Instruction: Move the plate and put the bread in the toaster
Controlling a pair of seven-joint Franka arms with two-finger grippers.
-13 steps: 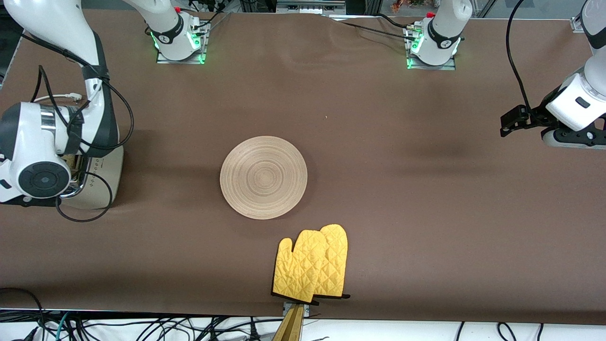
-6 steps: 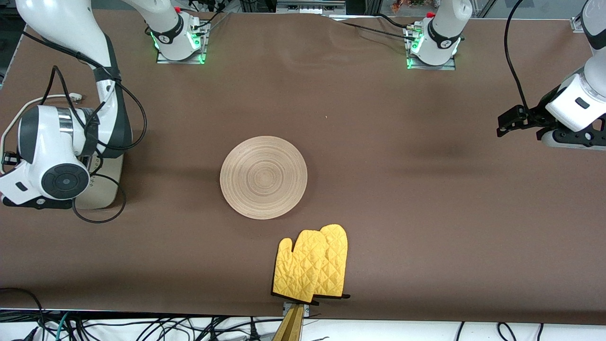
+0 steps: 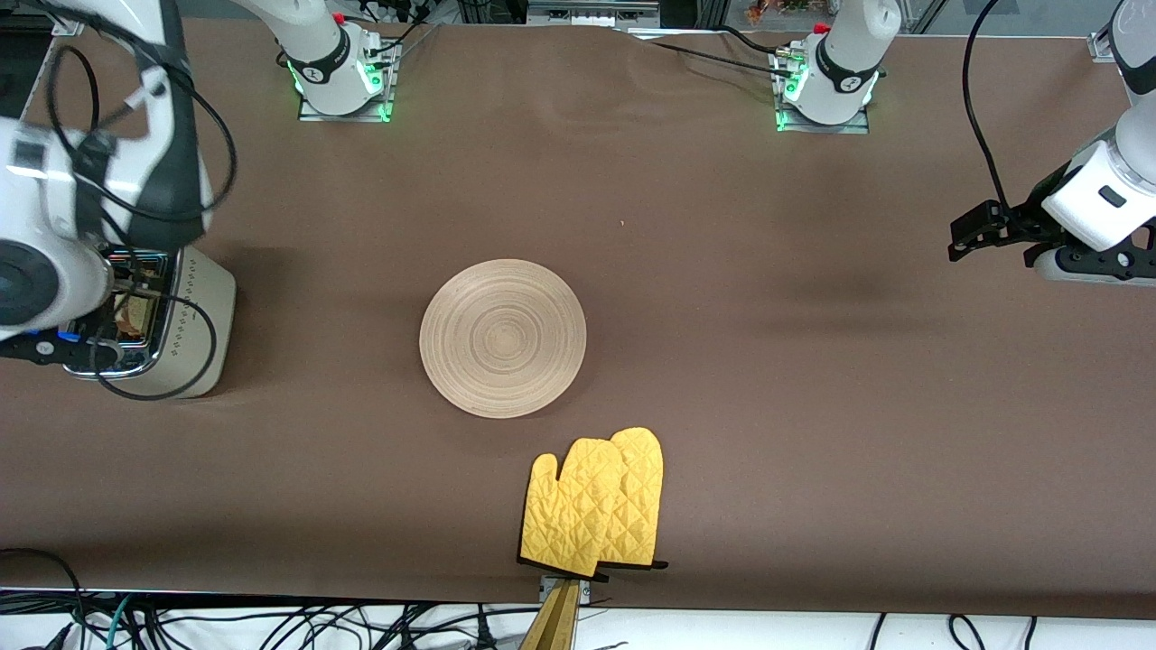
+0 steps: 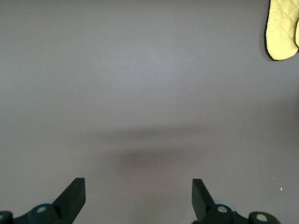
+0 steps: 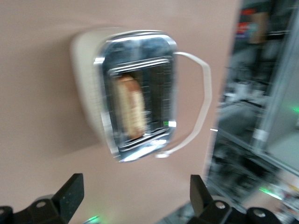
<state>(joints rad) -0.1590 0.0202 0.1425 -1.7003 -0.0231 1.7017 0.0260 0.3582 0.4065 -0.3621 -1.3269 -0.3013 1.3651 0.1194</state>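
Comparing earlier views, we find the right gripper risen, fingers wide and empty; bread sits in toaster; left gripper waits, wide.

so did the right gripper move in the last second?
Yes. The right gripper has lifted off the toaster, whose top with the bread now shows; the plate stayed put.

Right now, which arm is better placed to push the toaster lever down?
Right. Its open end effector hangs over the toaster, bread in a slot. The left end effector waits open over bare table at its own end.
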